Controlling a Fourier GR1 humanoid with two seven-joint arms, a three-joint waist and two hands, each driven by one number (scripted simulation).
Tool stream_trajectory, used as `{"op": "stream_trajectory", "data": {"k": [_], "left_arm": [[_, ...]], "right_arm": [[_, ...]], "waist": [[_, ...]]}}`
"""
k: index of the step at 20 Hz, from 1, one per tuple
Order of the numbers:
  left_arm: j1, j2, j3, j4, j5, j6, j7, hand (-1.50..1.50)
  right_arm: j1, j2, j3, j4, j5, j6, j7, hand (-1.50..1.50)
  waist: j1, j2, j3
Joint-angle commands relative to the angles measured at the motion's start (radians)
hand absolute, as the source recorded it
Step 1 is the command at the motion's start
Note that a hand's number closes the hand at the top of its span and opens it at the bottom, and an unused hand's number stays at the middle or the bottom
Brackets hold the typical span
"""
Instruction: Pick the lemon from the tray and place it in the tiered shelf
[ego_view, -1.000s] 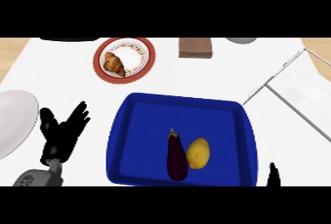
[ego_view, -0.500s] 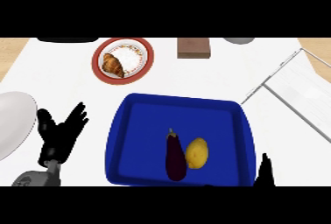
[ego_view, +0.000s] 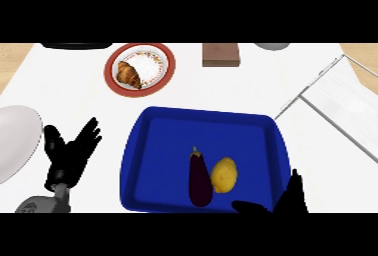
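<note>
In the blue tray (ego_view: 148, 150), the lemon (ego_view: 224, 175) lies against a dark eggplant (ego_view: 199, 181). The right hand (ego_view: 291, 200), half cut off at the tray's near corner, seems open and holds nothing. The left hand (ego_view: 70, 152) rests open, fingers up, left of the tray.
</note>
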Motion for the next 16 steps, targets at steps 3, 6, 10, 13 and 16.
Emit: {"op": "stream_trajectory", "data": {"k": [3,6,10,13,16], "left_arm": [[0.016,-0.012,0.009,0.004,-0.004,0.013,-0.004,0.00],[-0.019,-0.024,-0.006,-0.007,-0.014,0.026,0.027,0.00],[0.018,-0.014,0.007,0.025,-0.016,0.000,-0.015,0.00],[-0.010,-0.021,0.015,0.046,-0.011,-0.013,-0.017,0.00],[0.023,0.003,0.031,-0.001,0.003,-0.024,-0.008,0.00]], "right_arm": [[-0.081,0.004,-0.018,0.103,0.016,-0.036,0.241,-1.50],[-0.133,0.004,-0.026,0.117,0.006,-0.057,0.241,-1.50],[-0.122,0.004,0.023,0.179,0.024,-0.146,0.241,-1.50],[-0.190,0.004,0.006,0.251,0.010,-0.162,0.241,-1.50],[-0.244,0.003,-0.006,0.274,-0.041,-0.127,0.242,-1.50]], "waist": [[-0.003,-0.003,0.000],[-0.009,-0.003,0.001],[-0.008,-0.006,0.001],[-0.008,-0.004,0.002],[0.005,-0.006,0.003]]}}
